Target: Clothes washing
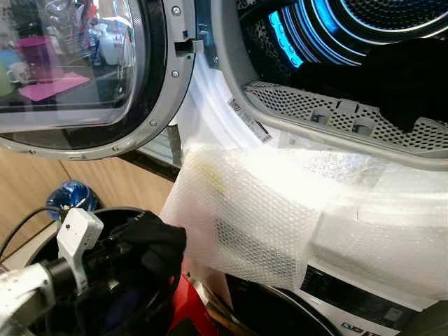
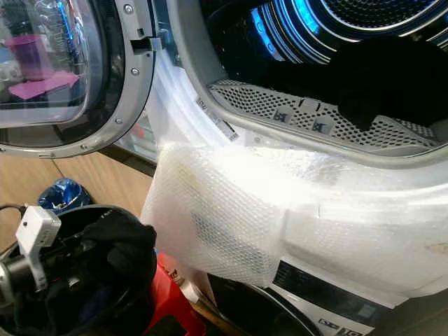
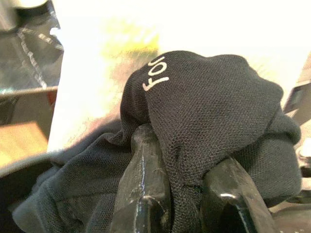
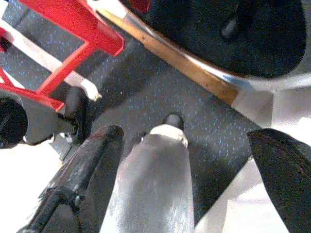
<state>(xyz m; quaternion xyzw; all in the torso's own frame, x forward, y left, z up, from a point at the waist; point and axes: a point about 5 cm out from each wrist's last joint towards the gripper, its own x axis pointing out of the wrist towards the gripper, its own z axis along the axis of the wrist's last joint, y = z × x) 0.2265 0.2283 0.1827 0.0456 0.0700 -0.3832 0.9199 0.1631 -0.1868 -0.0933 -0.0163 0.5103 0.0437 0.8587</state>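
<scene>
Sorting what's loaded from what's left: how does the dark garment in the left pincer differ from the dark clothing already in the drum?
The black garment is bunched between the left pincer fingers, low over a dark basket; the dark clothing lies loose inside the drum. The held one shows white lettering; the drum one shows none. Both are black fabric.

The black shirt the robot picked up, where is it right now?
The black shirt is pinched in the left pincer, low on the robot's left, just over the dark basket and beside the bubble wrap under the washer's open door.
</scene>
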